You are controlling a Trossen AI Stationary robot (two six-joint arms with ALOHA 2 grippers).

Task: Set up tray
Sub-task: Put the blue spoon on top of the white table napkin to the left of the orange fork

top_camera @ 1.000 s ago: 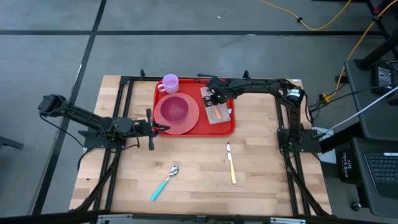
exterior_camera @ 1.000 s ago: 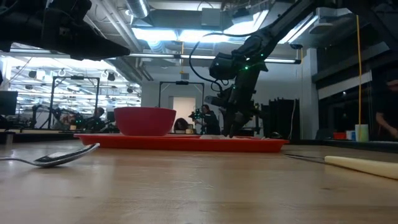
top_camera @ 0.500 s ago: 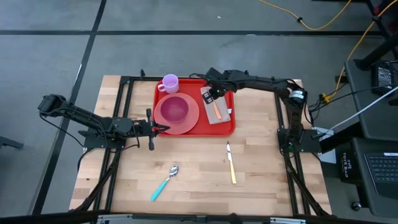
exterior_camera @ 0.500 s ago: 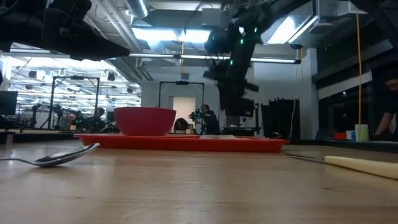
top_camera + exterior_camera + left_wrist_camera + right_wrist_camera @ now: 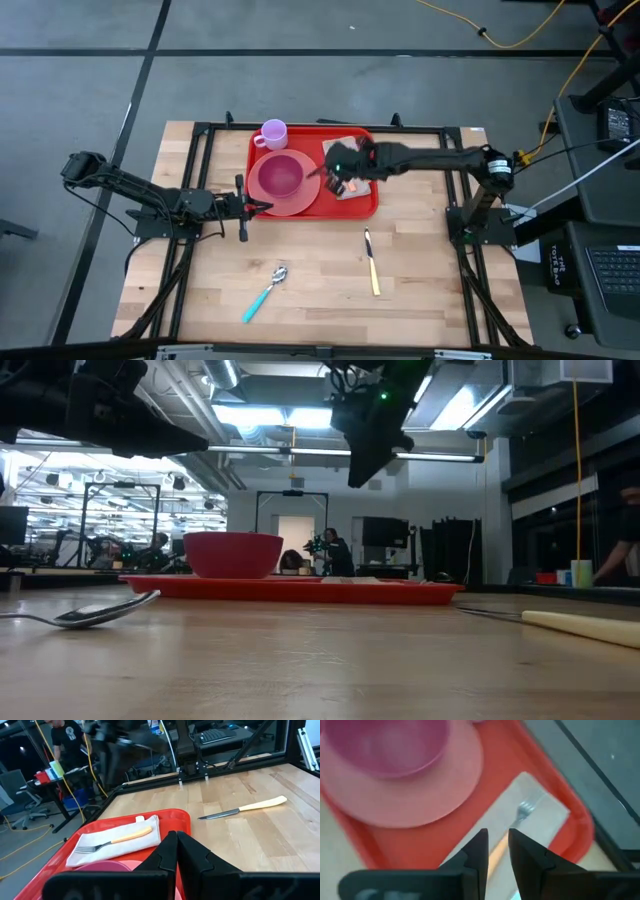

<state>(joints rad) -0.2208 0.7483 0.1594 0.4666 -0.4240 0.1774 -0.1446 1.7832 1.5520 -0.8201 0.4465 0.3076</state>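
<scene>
**Fork's down on the napkin, right arm backing off**

High view showed the right gripper (image 5: 338,172) lifted over the tray (image 5: 366,206), hovering above the napkin (image 5: 352,190) w/ nothing in it. A sec earlier it was down low on that napkin w/ the orange-handled fork; by this point the fork (image 5: 116,840) lay on the napkin by itself and the arm had risen and swung over. Low view agreed, gripper (image 5: 367,450) was well above the tray, not touching anything. Right wrist view had the fingers (image 5: 474,851) parted a little, a narrow gap w/ nothing between them, so I'd call that released. Imo fork step is done.

Tray sat at the far middle of the table (image 5: 420,280), holding the pink plate (image 5: 297,195) w/ the bowl (image 5: 280,174) on it; the purple cup (image 5: 272,133) was at its far left corner.

Left gripper (image 5: 262,207) waited at the tray's left edge, fingers clenched shut, empty, hadn't budged.

Knife (image 5: 371,262) and spoon (image 5: 266,293) lay out on the bare wood nearer the front, well apart from the tray. Prob those go next. Nothing blocked them afaict, though the left gripper was parked close to the plate rim.
</scene>
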